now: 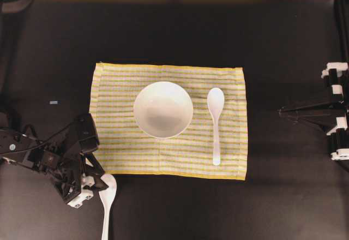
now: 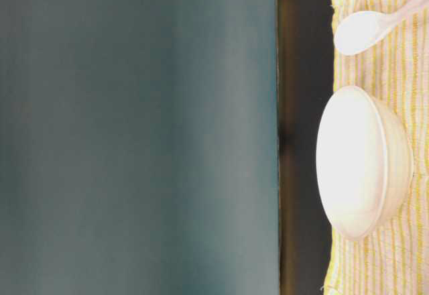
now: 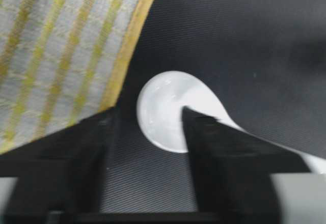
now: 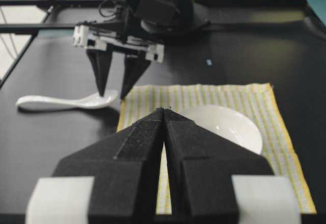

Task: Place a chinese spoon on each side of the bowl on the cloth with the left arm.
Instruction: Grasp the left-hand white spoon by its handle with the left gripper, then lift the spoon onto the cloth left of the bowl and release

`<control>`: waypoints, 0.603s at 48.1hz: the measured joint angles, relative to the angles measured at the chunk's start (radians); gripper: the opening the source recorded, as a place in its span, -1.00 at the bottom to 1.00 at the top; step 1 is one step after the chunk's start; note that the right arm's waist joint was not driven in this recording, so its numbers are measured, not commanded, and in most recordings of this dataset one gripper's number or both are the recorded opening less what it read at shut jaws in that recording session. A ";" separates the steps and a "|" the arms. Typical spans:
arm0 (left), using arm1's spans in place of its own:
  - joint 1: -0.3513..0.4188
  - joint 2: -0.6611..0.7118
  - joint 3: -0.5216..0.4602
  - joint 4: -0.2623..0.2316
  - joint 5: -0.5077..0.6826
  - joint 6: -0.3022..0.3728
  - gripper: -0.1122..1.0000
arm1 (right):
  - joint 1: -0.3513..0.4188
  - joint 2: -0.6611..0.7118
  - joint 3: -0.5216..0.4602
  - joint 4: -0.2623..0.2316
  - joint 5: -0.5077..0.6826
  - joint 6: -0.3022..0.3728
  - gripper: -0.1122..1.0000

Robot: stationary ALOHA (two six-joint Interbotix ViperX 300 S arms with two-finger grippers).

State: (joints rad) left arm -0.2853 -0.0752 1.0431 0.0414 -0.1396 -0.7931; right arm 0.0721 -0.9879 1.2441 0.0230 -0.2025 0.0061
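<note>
Spoons first: one Chinese spoon (image 1: 215,121) lies flat on the cloth (image 1: 163,161) just right of the bowl (image 1: 163,109) in the overhead view, scoop toward the top of the frame, handle toward the bottom, clear of the bowl's rim. The second spoon (image 1: 107,199) sits on the bare black table (image 1: 262,207) at the lower left of that frame, just off the cloth's lower left corner, its handle running off the bottom edge. The bowl rests near the middle of the striped cloth, a touch left of centre, upright.

Down at that second spoon, the left gripper (image 1: 94,184) is right at the scoop. From the left wrist camera, the two dark fingers (image 3: 219,147) stand apart with a gap between them; the right-hand one overlaps the scoop's edge, the other stands beside it on the cloth side. The jaws are parted, not clamped on the spoon, though the picture is blurred and contact is hard to call.

Over at the right edge of the overhead frame, the right gripper (image 4: 164,113) is parked well away from the cloth, its fingers pressed together tip to tip, holding nothing.

No brand, label or readable writing shows on any item.
</note>
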 measured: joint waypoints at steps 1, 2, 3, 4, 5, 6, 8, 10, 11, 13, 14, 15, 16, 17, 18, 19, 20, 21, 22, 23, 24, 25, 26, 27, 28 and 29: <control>0.000 0.000 -0.002 0.000 0.000 0.000 -0.17 | 0.000 -0.002 -0.002 0.000 0.000 0.002 -0.80; 0.000 0.000 -0.002 0.000 0.000 0.000 -0.25 | 0.000 0.000 0.000 0.002 0.000 0.000 -0.80; 0.000 0.000 -0.003 0.000 0.000 0.000 -0.34 | 0.000 0.000 0.000 0.002 0.000 0.000 -0.80; 0.000 0.000 -0.003 0.000 0.000 0.000 -0.45 | 0.000 0.000 -0.002 0.002 0.000 0.000 -0.80; 0.000 0.002 -0.003 0.000 0.000 0.000 -0.53 | 0.000 0.000 0.000 0.002 0.000 0.000 -0.80; -0.002 0.000 -0.003 0.000 0.002 0.000 -0.62 | 0.000 -0.002 0.000 0.000 0.000 0.002 -0.80; 0.000 -0.002 -0.003 -0.002 0.002 0.000 -0.69 | 0.000 -0.002 0.000 0.002 0.000 0.000 -0.80; 0.000 -0.005 -0.005 0.000 0.008 0.000 -0.69 | 0.000 -0.002 0.002 0.000 0.002 0.000 -0.80; 0.000 -0.008 -0.005 0.000 0.012 0.000 -0.69 | 0.000 0.000 0.002 0.002 0.000 0.000 -0.80; 0.002 -0.015 -0.006 0.000 0.023 0.000 -0.69 | 0.000 -0.002 0.003 0.002 0.000 0.000 -0.80; 0.003 -0.018 -0.008 0.000 0.029 0.002 -0.69 | 0.000 -0.002 0.003 0.002 0.000 0.000 -0.80; 0.006 -0.023 -0.011 0.000 0.035 0.003 -0.69 | 0.000 -0.002 0.003 0.002 0.002 0.000 -0.80; 0.009 -0.029 -0.012 0.000 0.043 0.005 -0.69 | 0.000 -0.002 0.003 0.000 0.000 0.000 -0.80; 0.014 -0.037 -0.015 0.000 0.052 0.008 -0.69 | 0.000 -0.002 0.003 0.000 0.000 0.000 -0.80; 0.018 -0.044 -0.020 0.000 0.063 0.009 -0.69 | 0.000 -0.002 0.003 0.002 0.000 0.000 -0.80; 0.026 -0.055 -0.025 0.000 0.075 0.011 -0.69 | 0.000 -0.002 0.003 0.002 0.000 0.000 -0.80; 0.032 -0.066 -0.031 0.000 0.087 0.012 -0.69 | 0.000 0.000 0.003 0.002 0.000 0.002 -0.80; 0.038 -0.075 -0.037 0.000 0.101 0.014 -0.69 | 0.000 -0.002 0.003 0.002 0.002 0.000 -0.80; 0.048 -0.086 -0.043 0.000 0.115 0.014 -0.69 | 0.000 -0.002 0.003 0.000 0.000 0.000 -0.80; 0.055 -0.097 -0.049 -0.002 0.132 0.017 -0.69 | 0.000 -0.002 0.005 0.002 0.000 0.000 -0.80; 0.063 -0.109 -0.057 0.000 0.152 0.018 -0.69 | 0.000 -0.002 0.003 0.000 0.000 0.000 -0.80; 0.071 -0.121 -0.064 0.000 0.169 0.020 -0.69 | 0.000 -0.002 0.003 0.000 0.000 0.000 -0.80; 0.080 -0.135 -0.071 0.000 0.187 0.023 -0.69 | 0.000 -0.002 0.005 0.000 0.000 0.000 -0.80; 0.091 -0.152 -0.081 0.000 0.216 0.031 -0.69 | 0.000 -0.002 0.005 0.002 0.000 0.000 -0.80; 0.101 -0.166 -0.091 0.000 0.241 0.038 -0.69 | 0.000 -0.002 0.005 0.002 0.002 0.000 -0.80; 0.114 -0.183 -0.101 0.000 0.268 0.051 -0.69 | 0.000 -0.002 0.003 0.002 0.000 0.000 -0.80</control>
State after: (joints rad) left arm -0.1718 -0.2577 0.9419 0.0414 0.1289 -0.7424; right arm 0.0721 -0.9894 1.2471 0.0245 -0.2025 0.0061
